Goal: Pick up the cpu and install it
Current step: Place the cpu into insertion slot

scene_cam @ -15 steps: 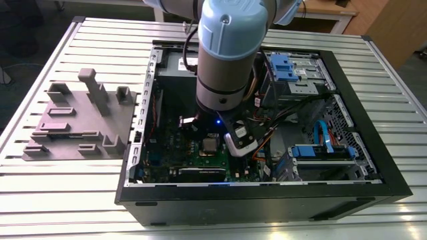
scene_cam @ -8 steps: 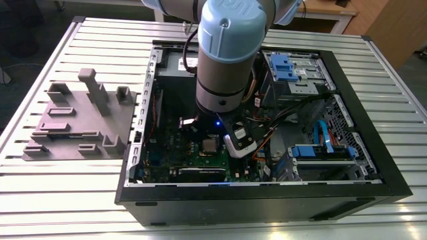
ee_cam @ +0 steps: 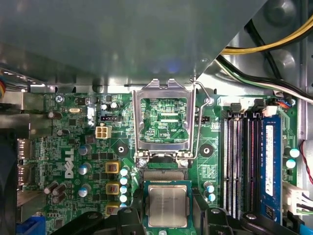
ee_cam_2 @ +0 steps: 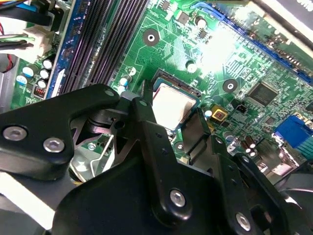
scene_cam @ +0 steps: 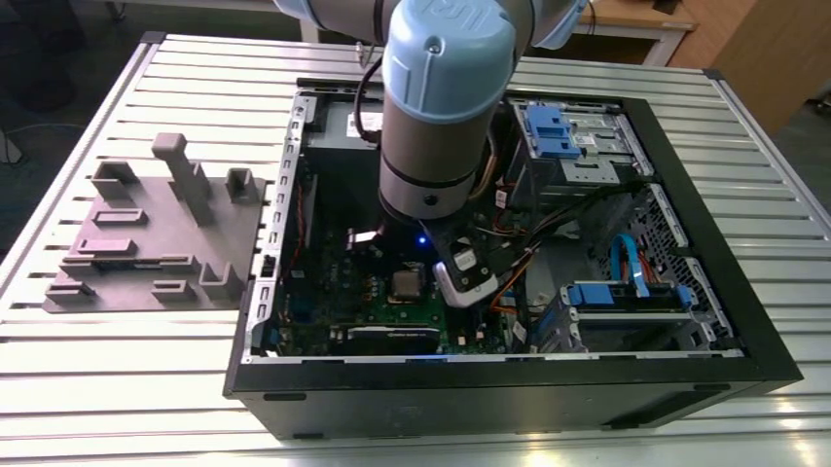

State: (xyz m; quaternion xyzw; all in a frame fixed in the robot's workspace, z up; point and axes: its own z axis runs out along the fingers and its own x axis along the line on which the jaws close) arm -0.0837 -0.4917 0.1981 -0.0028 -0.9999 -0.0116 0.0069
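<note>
Fingers (ee_cam: 128,223) closed on the cpu (ee_cam: 167,205), one on each of two opposite edges. The second wrist view agrees: black finger links flank the silver lid (ee_cam_2: 171,105). cpu is level, metal top up, over the socket (ee_cam: 166,175) on the motherboard (ee_cam: 63,147). A strip of socket contacts shows past one cpu edge. Can't tell if it's seated or just above the socket. Load plate (ee_cam: 164,117) is flipped open, hinged up next to the socket, with its lever wire alongside. Memory slots (ee_cam: 239,161) run along one side of the socket.

Exterior view: arm (scene_cam: 442,117) reaches down into the open computer case (scene_cam: 520,394), which lies on the slatted table (scene_cam: 727,126). Purple-grey tray (scene_cam: 143,243) sits on the table at the exterior view's left, just beside the case.
</note>
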